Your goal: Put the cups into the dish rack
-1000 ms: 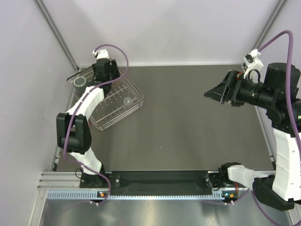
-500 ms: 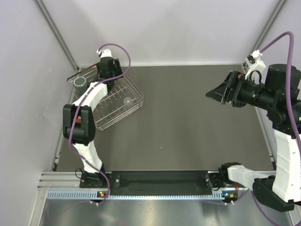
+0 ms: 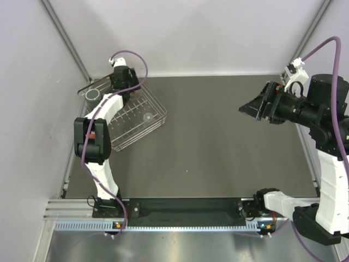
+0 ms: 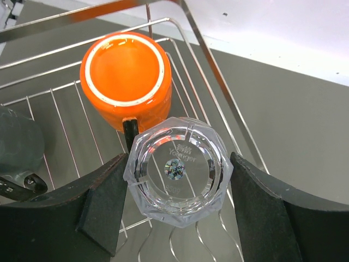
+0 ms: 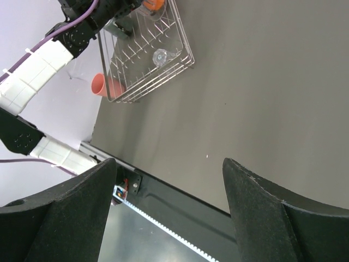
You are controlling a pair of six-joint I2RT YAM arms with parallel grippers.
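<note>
the rack (image 3: 158,103) at the far left of the table (image 3: 218,142) already has the orange mug (image 4: 125,73), a grey cup (image 4: 19,144) and one clear tumbler (image 3: 148,117) in it; the left tool (image 4: 179,164) grips the second tumbler (image 4: 177,180) over the wires beside the mug, so that one looks nearly loaded. the right tool (image 5: 169,164) hangs open and empty, well away; a pinkish cup (image 5: 101,84) seems to lie just outside the rack, probably left to load.

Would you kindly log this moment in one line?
left gripper: holds clear faceted tumbler over silver wire dish rack | right gripper: open, empty
</note>
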